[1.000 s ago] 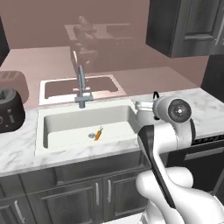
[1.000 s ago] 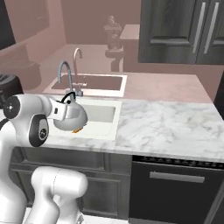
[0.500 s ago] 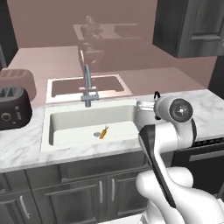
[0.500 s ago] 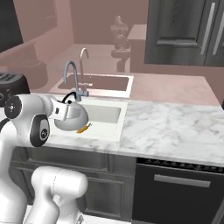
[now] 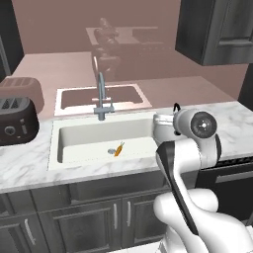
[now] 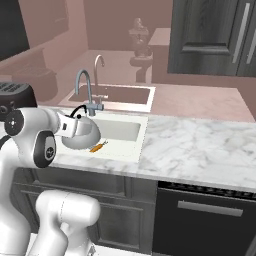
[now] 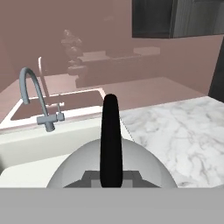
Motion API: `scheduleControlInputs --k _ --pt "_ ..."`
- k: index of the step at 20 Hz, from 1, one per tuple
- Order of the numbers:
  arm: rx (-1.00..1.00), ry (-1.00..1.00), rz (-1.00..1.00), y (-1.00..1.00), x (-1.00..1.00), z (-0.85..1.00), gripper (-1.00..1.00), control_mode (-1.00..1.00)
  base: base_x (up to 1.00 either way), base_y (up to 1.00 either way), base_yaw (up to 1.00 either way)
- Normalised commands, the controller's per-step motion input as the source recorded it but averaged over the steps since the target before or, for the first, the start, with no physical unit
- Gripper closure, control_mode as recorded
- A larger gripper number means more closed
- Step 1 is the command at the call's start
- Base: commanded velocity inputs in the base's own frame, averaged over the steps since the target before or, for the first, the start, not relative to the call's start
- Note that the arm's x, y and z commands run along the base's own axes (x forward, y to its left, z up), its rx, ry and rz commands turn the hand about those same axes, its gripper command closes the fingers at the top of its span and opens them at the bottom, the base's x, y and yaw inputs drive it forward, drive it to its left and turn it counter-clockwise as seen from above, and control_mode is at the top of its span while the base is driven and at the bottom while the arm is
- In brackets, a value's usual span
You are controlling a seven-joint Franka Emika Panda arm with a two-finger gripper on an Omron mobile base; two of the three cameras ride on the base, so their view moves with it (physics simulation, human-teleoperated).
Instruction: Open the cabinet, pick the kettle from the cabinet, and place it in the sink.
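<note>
The squat silver-grey kettle [image 5: 163,127] hangs over the right end of the sink [image 5: 54,148], its black loop handle [image 7: 110,140] upright. My gripper [image 7: 110,179] is shut on that handle; in the right base view the hand [image 6: 66,124] holds the kettle [image 6: 80,135] just above the basin [image 6: 122,131]. In the hand view the kettle's dome [image 7: 74,168] sits low, with the sink [image 7: 26,151] and the faucet [image 7: 37,98] beyond it. The dark cabinet [image 5: 217,29] hangs at the upper right, and its silver bar handles [image 6: 241,32] show in the right base view.
An orange bit [image 5: 118,148] lies on the sink floor. The faucet [image 5: 102,99] stands at the basin's back rim. A dark toaster [image 5: 17,118] sits on the counter to the left. Marble counter [image 6: 200,150] stretches right, above a dishwasher [image 6: 200,215].
The whole picture has slid a little to the right in both base views, so the camera has moved. The kettle stays in my grip over the sink's right end.
</note>
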Motion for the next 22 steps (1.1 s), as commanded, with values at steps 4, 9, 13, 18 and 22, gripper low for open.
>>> scheduleControlInputs --k 4,9,13,18,22 --pt "0.00 0.00 0.00 0.00 0.00 0.00 1.00 1.00 0.00 0.00 0.00" --pt "0.00 0.00 0.00 0.00 0.00 0.00 1.00 1.00 0.00 0.00 0.00" --pt "0.00 0.00 0.00 0.00 0.00 0.00 1.00 -1.00 0.00 0.00 0.00" --pt "0.00 0.00 0.00 0.00 0.00 0.00 1.00 -1.00 0.00 0.00 0.00" --pt "0.00 0.00 0.00 0.00 0.00 0.00 1.00 -1.00 0.00 0.00 0.00"
